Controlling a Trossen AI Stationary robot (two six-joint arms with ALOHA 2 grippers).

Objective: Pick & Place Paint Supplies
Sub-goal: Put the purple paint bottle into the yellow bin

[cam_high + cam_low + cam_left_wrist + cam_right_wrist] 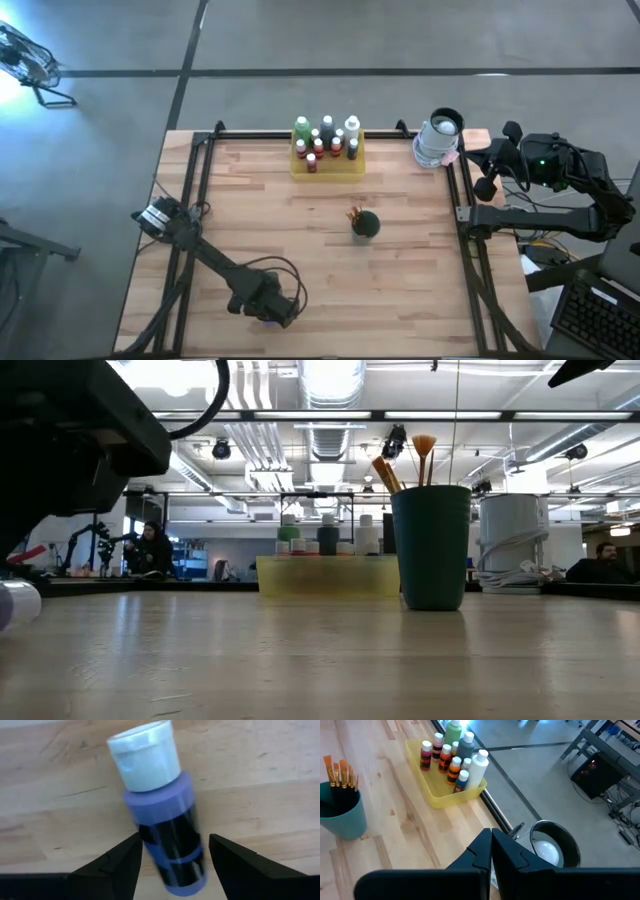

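Note:
A purple paint bottle (pixel 167 827) with a white cap (pixel 145 755) lies on its side on the wood near the table's near edge. My left gripper (pixel 175 840) is open, low over it, with one finger on each side of the bottle's body. In the low view only the bottle's cap (pixel 15 605) shows, under the dark arm. Other paint bottles (pixel 327 138) stand upright in the yellow tray (pixel 330 168) at the far edge. Orange-brown brushes (pixel 405 460) stand in the dark green cup (pixel 366 224). My right gripper (pixel 491 851) is shut, parked beyond the table's right edge. My left gripper straddles the purple bottle's body (pixel 170 845), coming from above with its fingers across the lying bottle. One fingertip (pixel 134 845) stands right at the bottle's side and the other stands a little apart. I cannot tell whether either touches it.
A white round appliance (pixel 438 140) with a cord sits at the table's far right corner. Black rails (pixel 462 215) run along the table's sides. Bare wood lies between the cup and the left gripper (pixel 272 305).

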